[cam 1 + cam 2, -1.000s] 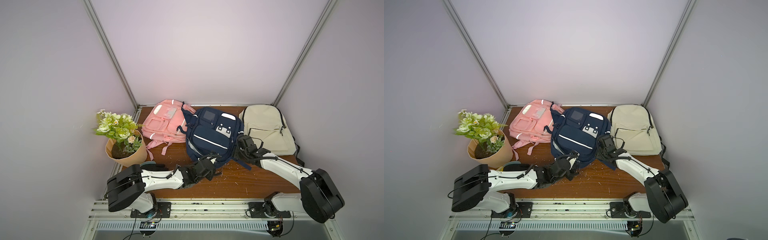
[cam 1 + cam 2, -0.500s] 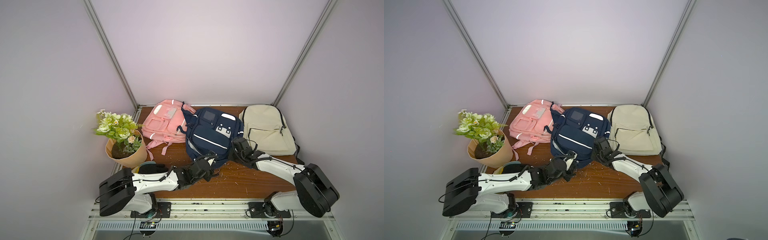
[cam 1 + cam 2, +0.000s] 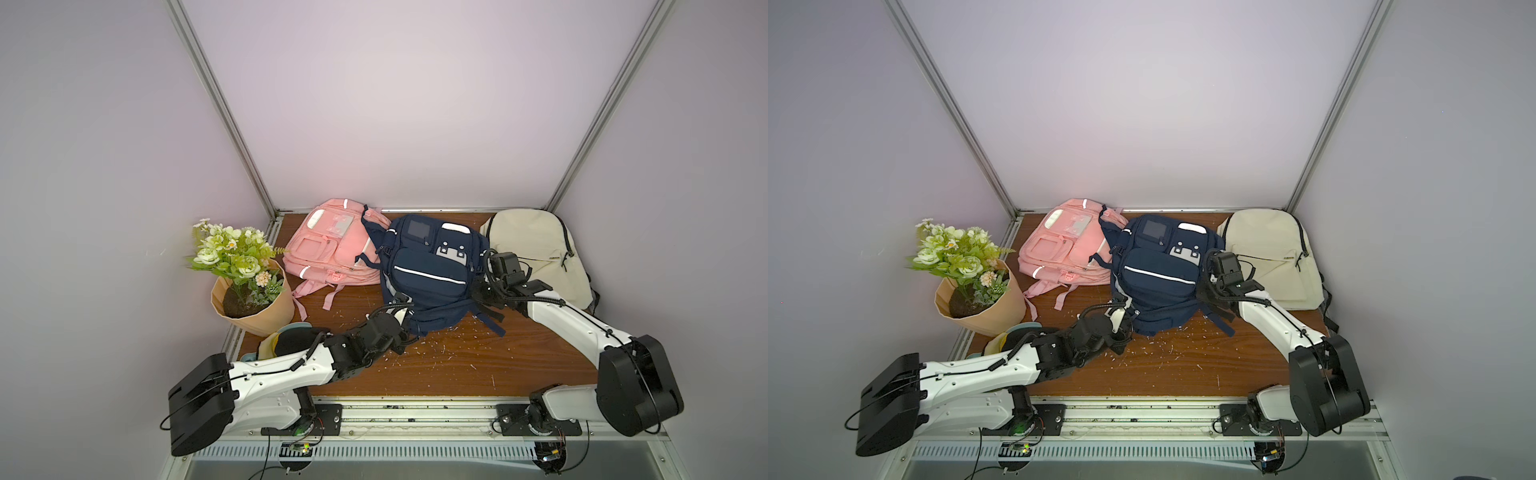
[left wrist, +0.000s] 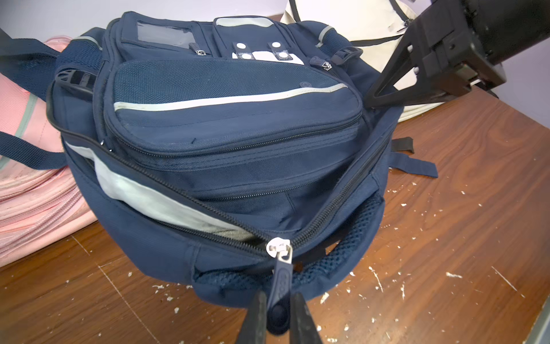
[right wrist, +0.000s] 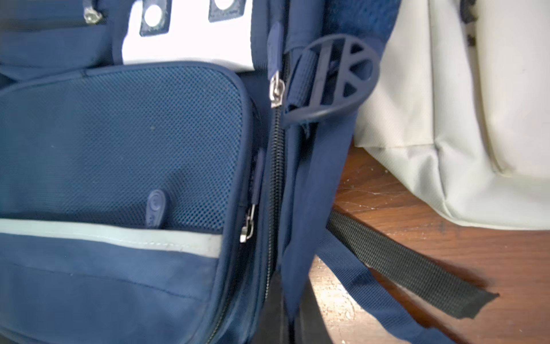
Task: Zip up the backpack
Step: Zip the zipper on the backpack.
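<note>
The navy backpack (image 3: 428, 270) (image 3: 1158, 270) lies mid-table in both top views. My left gripper (image 4: 279, 318) (image 3: 409, 324) is at its near rim, shut on the blue zipper pull (image 4: 281, 280). The silver slider (image 4: 278, 247) sits on the main zipper. On one side of it the teeth gape over grey lining (image 4: 143, 196). Toward my right gripper they are joined. My right gripper (image 5: 294, 324) (image 3: 478, 291) is shut on the backpack's side fabric (image 5: 297, 238), beside the zipper track. Its fingers (image 4: 387, 89) press the bag's edge.
A pink backpack (image 3: 332, 249) lies left of the navy one and a cream backpack (image 3: 536, 253) lies right of it, both touching it. A potted flower bunch (image 3: 253, 307) stands at the left edge above my left arm. White crumbs dot the wooden table (image 3: 457, 365).
My right gripper has closed on the navy backpack's side fabric after shifting slightly along its edge. My left gripper still holds the zipper pull and has drawn it to the left.
</note>
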You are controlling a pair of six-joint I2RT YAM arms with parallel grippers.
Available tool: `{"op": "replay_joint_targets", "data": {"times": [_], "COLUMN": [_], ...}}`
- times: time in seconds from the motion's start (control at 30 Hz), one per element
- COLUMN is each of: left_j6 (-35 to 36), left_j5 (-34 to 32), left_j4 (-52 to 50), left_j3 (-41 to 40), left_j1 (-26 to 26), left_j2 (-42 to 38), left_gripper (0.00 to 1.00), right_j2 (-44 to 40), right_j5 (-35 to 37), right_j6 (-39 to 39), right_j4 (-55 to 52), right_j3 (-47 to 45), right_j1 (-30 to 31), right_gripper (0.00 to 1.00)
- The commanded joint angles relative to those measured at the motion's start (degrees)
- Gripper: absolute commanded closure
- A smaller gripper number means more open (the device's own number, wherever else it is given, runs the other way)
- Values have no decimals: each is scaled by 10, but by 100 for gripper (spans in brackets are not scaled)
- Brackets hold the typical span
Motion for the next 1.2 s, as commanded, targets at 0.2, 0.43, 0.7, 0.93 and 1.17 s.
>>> {"op": "replay_joint_targets", "data": {"times": [0.2, 0.43, 0.7, 0.93, 1.17], "left_j6": [12, 36, 45, 41, 44], "left_j5": [-1, 44, 37, 30, 26], "left_j4": [-36, 13, 2, 0, 2], "left_j3": [20, 38, 47, 40, 37], "left_j1": [8, -11, -21, -25, -25], "left_j2": [13, 1, 1, -13, -20], "left_gripper": [100, 100, 100, 100, 100], "right_j2": [-40, -192, -157, -93, -56], "right_j5": [90, -145, -211, -249, -247], "right_j6": [-99, -221, -290, -340, -365], "right_j4": [62, 215, 316, 335, 351], "right_j3": [11, -125, -171, -147, -155], "right_j1": [-28, 51, 167, 194, 229], "right_gripper": [66, 34, 31, 32, 38]}}
